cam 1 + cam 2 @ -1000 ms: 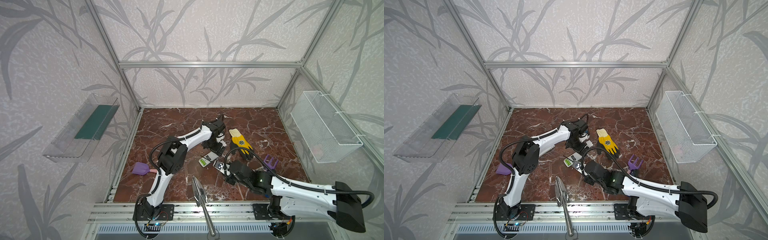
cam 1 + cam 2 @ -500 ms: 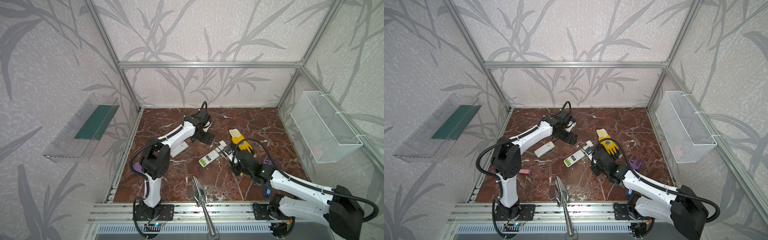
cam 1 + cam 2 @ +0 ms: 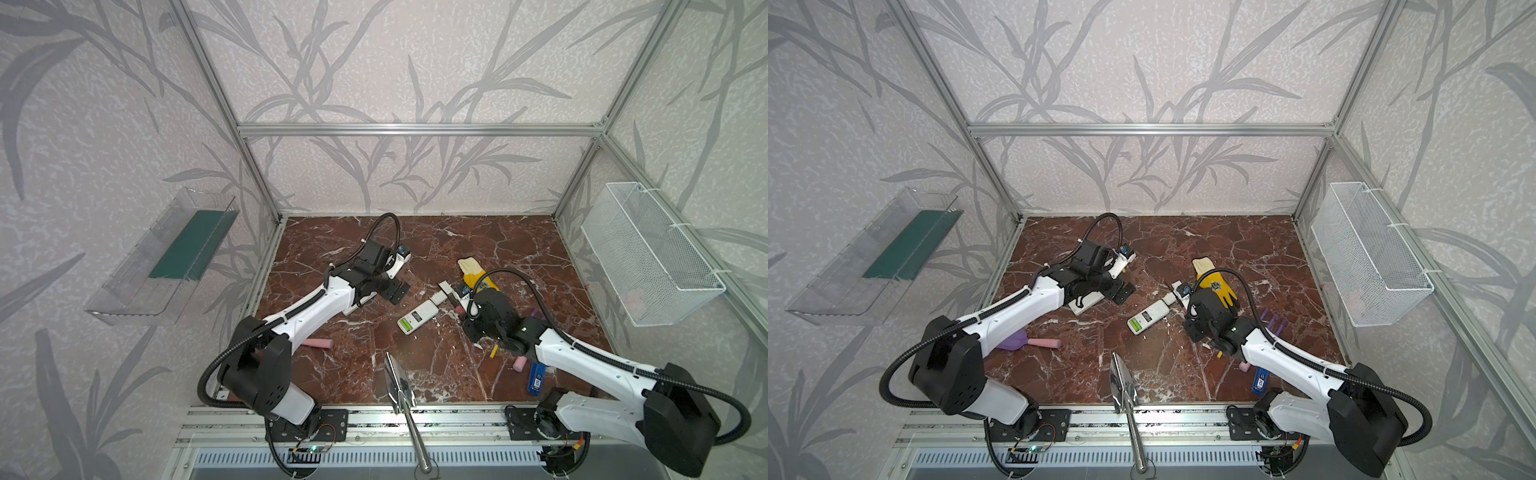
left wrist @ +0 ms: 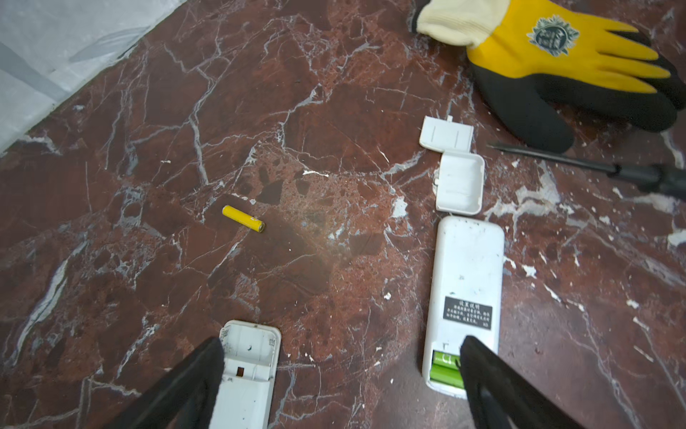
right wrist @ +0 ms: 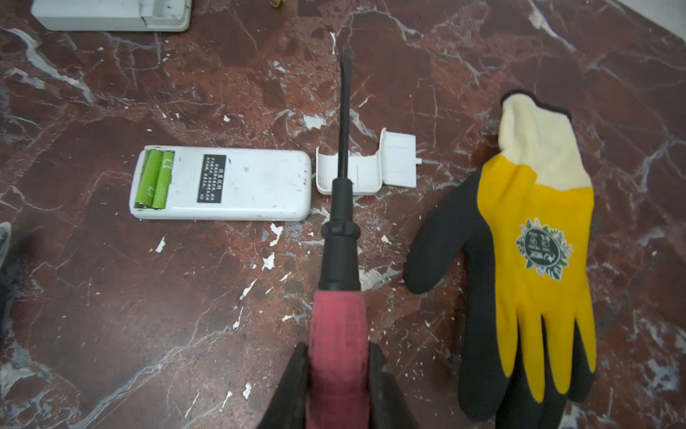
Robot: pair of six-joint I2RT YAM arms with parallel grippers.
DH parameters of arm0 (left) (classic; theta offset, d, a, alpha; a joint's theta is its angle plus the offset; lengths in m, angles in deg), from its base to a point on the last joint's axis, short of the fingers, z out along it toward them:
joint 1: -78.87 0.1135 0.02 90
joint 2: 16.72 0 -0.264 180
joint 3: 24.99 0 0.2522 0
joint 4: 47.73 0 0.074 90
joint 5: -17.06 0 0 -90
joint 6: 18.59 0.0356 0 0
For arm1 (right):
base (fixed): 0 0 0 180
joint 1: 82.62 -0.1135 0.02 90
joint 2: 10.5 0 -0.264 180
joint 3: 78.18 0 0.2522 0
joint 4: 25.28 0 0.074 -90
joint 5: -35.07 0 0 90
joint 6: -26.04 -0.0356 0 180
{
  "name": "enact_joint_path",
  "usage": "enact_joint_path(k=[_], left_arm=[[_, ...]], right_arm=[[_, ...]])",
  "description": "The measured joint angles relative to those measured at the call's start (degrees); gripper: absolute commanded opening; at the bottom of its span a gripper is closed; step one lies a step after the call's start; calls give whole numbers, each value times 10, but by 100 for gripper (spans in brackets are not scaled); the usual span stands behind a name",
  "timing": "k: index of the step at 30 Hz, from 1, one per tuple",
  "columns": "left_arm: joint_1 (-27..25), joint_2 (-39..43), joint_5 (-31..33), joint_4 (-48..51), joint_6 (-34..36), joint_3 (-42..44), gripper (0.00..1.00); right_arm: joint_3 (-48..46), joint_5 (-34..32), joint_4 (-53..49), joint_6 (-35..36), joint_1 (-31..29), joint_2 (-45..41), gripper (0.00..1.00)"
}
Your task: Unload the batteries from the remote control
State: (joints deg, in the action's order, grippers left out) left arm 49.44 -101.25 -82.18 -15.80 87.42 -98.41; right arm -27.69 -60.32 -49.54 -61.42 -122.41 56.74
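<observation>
Two green batteries (image 5: 155, 178) in remote (image 5: 256, 182), near right hand (image 5: 336, 358) clamping screwdriver (image 5: 339, 241)

On the worktop (image 3: 498, 249), two batteries (image 5: 155, 178) lie side by side in a remote (image 5: 256, 184); two covers (image 5: 399, 159) sit just behind it, a glove (image 5: 534, 237) farther back.

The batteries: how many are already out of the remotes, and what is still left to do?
Done: both covers are off, one remote looks empty, and a yellow battery lies loose on the floor; a second seems to lie beside the right arm. In hand: the right jaws grip the screwdriver; the left jaws stand open. Left: two green batteries sit in the other remote.
</observation>
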Motion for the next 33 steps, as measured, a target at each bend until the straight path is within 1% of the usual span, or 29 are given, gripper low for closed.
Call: enact_joint_path(k=[6,9,14,16,18,21,28,30,32,33], left_arm=[[-10,90,-67,-70,164,99,97],[-28,124,-88,-96,231,138,93],[-60,132,-87,-118,310,160,86],[-72,130,-82,-125,336,161,81],[-82,125,-73,-143,354,164,76],[-91,114,-62,-177,374,175,66],[-102,96,-41,-281,398,225,57],[-105,92,-38,-305,400,236,52],[-109,88,-32,-327,403,242,44],[-111,86,-30,-337,405,244,42]], right_arm=[[21,28,-10,98,0,5,0],[23,38,-21,130,0,6,0],[29,44,-35,179,-14,6,0],[29,44,-39,196,-24,4,0],[29,40,-44,213,-35,0,0],[30,38,-49,228,-45,-7,0],[31,47,-55,237,-50,-32,0],[31,50,-56,237,-50,-38,0],[36,55,-61,236,-50,-41,0],[38,56,-61,235,-50,-41,0]])
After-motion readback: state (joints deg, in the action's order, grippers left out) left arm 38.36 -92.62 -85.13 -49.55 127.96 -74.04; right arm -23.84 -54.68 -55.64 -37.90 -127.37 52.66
